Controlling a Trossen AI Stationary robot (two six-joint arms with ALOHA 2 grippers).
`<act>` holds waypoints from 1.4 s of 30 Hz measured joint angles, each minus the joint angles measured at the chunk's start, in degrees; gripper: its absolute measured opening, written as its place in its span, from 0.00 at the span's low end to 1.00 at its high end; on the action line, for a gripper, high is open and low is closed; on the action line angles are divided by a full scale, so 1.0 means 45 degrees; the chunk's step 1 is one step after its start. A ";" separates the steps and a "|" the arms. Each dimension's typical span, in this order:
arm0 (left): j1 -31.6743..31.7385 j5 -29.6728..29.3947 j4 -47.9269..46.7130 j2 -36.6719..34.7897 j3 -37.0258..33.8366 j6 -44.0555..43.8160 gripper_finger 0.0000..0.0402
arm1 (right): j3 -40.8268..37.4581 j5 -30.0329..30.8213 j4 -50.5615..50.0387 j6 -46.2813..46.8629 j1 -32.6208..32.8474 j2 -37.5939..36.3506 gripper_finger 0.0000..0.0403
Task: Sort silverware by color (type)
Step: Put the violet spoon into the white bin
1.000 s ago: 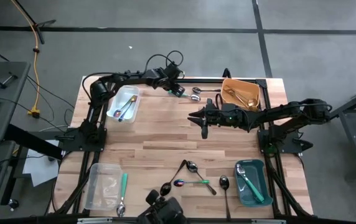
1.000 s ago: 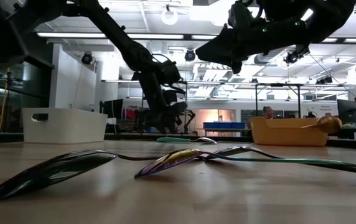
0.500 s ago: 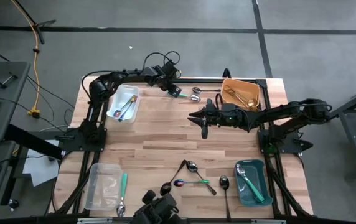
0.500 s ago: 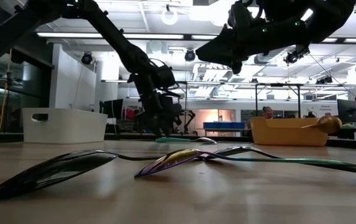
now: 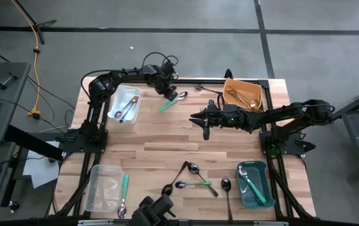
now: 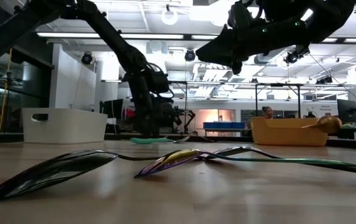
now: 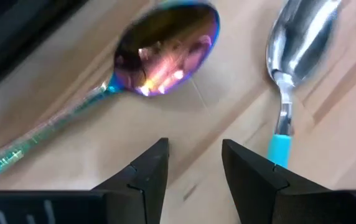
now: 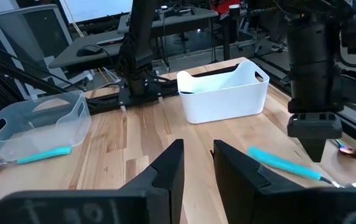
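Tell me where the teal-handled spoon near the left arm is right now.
In the high view the teal-handled spoon lies on the table's far side, just below the left tool, between the white bin and the orange bin.

Four bins are sitting on the table: one white, one clear, one orange, one teal. About five spoons are lying loose together near the front edge.
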 joint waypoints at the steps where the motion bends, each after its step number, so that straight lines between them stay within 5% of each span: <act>1: -0.0005 0.0026 -0.0031 -0.0047 -0.0011 -0.0019 0.36 | 0.0003 0.0001 0.0004 -0.0003 -0.0001 0.0000 0.20; 7: -0.0029 -0.0069 0.0014 -0.0810 -0.0049 0.0188 0.35 | 0.0005 0.0003 0.0001 -0.0008 -0.0003 0.0000 0.20; 14: 0.0062 -0.3304 0.1284 -0.0970 -0.0027 0.1151 0.33 | 0.0005 0.0003 0.0001 0.0011 -0.0003 0.0000 0.20; 28: 0.0761 -0.2090 0.1233 -0.0132 -0.0029 0.4158 0.33 | 0.0005 0.0003 -0.0018 -0.0008 -0.0001 0.0000 0.20; 42: 0.0957 -0.1969 0.0965 0.0272 0.0048 0.4752 0.33 | 0.0005 -0.0001 -0.0048 0.0112 0.0001 0.0000 0.20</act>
